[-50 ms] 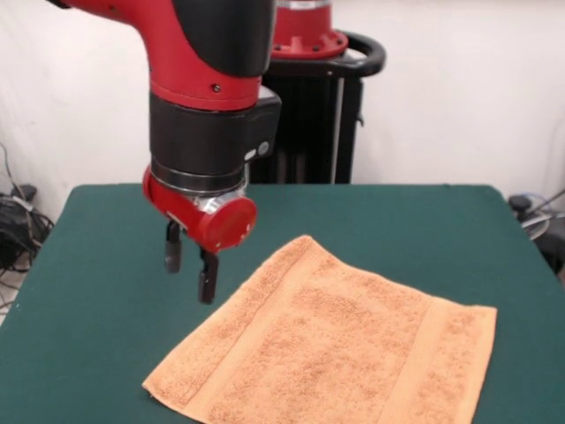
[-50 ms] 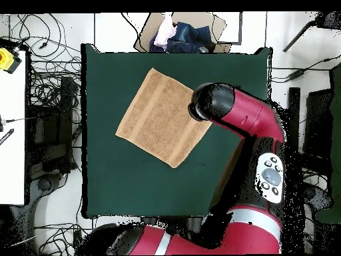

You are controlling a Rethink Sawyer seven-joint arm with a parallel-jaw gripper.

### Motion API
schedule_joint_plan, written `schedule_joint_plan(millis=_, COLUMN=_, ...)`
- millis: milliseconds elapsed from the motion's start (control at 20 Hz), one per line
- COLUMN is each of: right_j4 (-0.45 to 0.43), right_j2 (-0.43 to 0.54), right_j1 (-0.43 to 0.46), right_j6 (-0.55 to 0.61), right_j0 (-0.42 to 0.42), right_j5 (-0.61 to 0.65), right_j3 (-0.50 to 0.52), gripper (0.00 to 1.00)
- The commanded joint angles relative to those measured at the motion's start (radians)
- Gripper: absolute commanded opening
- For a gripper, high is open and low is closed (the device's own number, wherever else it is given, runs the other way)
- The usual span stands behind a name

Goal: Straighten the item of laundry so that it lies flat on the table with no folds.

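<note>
The item of laundry [image 1: 335, 353], a light orange-tan terry towel with flat woven bands near its ends, lies spread flat on the dark green table [image 1: 97, 291], turned at an angle to its edges. From above, the towel [image 2: 160, 117] shows as a skewed rectangle without visible folds. My gripper [image 1: 191, 265] hangs well above the table beside the towel's left edge in the front view. Its two black fingers [image 1: 173, 252] stand apart with nothing between them. In the overhead view the arm's head [image 2: 213, 103] hides the gripper and covers the towel's right corner.
A cardboard box with cloth items [image 2: 180, 33] sits beyond the table's far edge in the overhead view. Cables [image 2: 46, 87] and a white bench [image 2: 13, 127] lie off the table's left side. The black pedestal [image 1: 309, 115] stands behind the table.
</note>
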Motion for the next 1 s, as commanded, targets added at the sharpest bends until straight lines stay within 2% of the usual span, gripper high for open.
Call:
schedule_joint_plan(millis=50, right_j4=0.056, right_j2=0.048, right_j1=0.059, right_j6=0.217, right_j0=0.005, right_j5=0.039, right_j3=-0.035, gripper=1.0)
schedule_joint_plan(millis=150, right_j4=0.052, right_j2=0.04, right_j1=0.05, right_j6=0.212, right_j0=0.02, right_j5=0.043, right_j3=-0.022, gripper=1.0)
schedule_joint_plan(millis=300, right_j4=0.024, right_j2=-0.005, right_j1=0.051, right_j6=0.216, right_j0=0.055, right_j5=0.054, right_j3=-0.055, gripper=1.0)
schedule_joint_plan(millis=500, right_j4=0.046, right_j2=-0.025, right_j1=0.107, right_j6=0.276, right_j0=0.086, right_j5=0.034, right_j3=-0.101, gripper=1.0)
schedule_joint_plan(millis=700, right_j4=0.055, right_j2=-0.102, right_j1=0.18, right_j6=0.366, right_j0=0.153, right_j5=0.043, right_j3=-0.19, gripper=1.0)
schedule_joint_plan(millis=1000, right_j4=0.066, right_j2=-0.172, right_j1=0.263, right_j6=0.393, right_j0=0.192, right_j5=0.064, right_j3=-0.267, gripper=1.0)
